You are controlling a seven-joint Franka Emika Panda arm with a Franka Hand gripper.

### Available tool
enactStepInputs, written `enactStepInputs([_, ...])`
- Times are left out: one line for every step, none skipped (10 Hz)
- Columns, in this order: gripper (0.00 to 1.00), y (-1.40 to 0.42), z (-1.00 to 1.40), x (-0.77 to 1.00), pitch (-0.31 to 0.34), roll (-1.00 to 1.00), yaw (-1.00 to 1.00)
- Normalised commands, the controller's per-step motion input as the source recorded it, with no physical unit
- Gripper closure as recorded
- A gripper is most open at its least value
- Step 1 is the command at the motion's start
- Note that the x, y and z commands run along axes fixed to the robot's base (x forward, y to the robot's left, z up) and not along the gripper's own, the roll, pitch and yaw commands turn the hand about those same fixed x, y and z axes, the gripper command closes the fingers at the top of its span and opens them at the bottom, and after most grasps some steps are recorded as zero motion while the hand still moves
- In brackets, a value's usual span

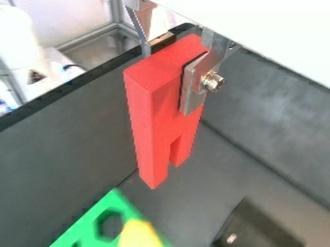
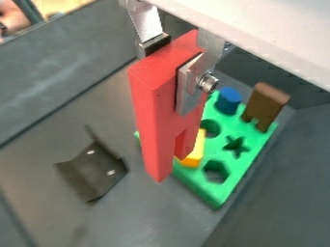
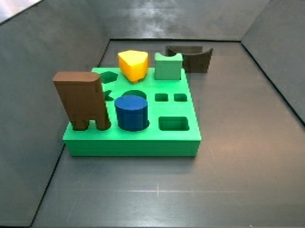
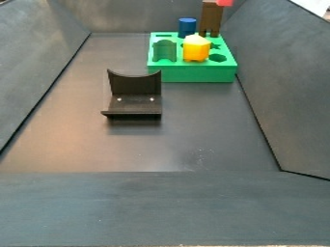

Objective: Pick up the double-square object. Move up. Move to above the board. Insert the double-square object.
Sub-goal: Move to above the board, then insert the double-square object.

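My gripper (image 1: 175, 63) is shut on the top of the double-square object (image 1: 161, 121), a tall red piece with two square legs hanging down. Both wrist views show the silver fingers (image 2: 194, 82) clamping its top, and the gripper (image 2: 175, 66) holds it in the air. In a wrist view the red piece (image 2: 161, 111) hangs beside and above the green board (image 2: 238, 159). The board (image 3: 179, 134) shows whole in a side view, with no gripper in that frame. In a side view a bit of red (image 4: 225, 3) shows at the frame edge behind the board (image 4: 194, 68).
On the board stand a brown notched block (image 3: 81, 100), a blue cylinder (image 3: 131, 112), a yellow piece (image 3: 134, 64) and a green piece (image 3: 168, 64). A dark-brown U-shaped piece (image 3: 188, 58) sits behind it. The fixture (image 4: 131, 95) stands on the dark floor in front of the board.
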Motion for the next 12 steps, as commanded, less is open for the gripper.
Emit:
enactStepInputs([1.00,-1.00,-0.11,0.31,0.288,-0.06,-0.01])
enactStepInputs([1.00,-1.00,-0.10,0.31,0.174,0.00,0.01])
enactStepInputs([1.00,-1.00,-0.09,0.32,0.120,0.00,0.01])
enactStepInputs([1.00,-1.00,-0.09,0.33,0.093,0.00,0.01])
enactStepInputs([1.00,-1.00,-0.09,0.34,0.086,-0.01,0.01])
enactStepInputs([1.00,-1.00,-0.09,0.36,0.073,0.01,0.01])
enactStepInputs([1.00,-1.00,-0.08,0.40,0.065,0.01,0.01])
enactStepInputs([1.00,-0.81,-0.06,0.34,0.059,0.02,0.01])
enactStepInputs([1.00,-0.62,-0.04,0.28,0.056,0.02,0.00])
enactStepInputs([1.00,-0.27,0.00,0.14,0.049,0.04,0.00])
enactStepInputs([1.00,-0.19,0.01,0.10,0.046,0.04,0.01])
enactStepInputs([1.00,0.00,-0.03,0.21,0.000,-0.03,-0.91])
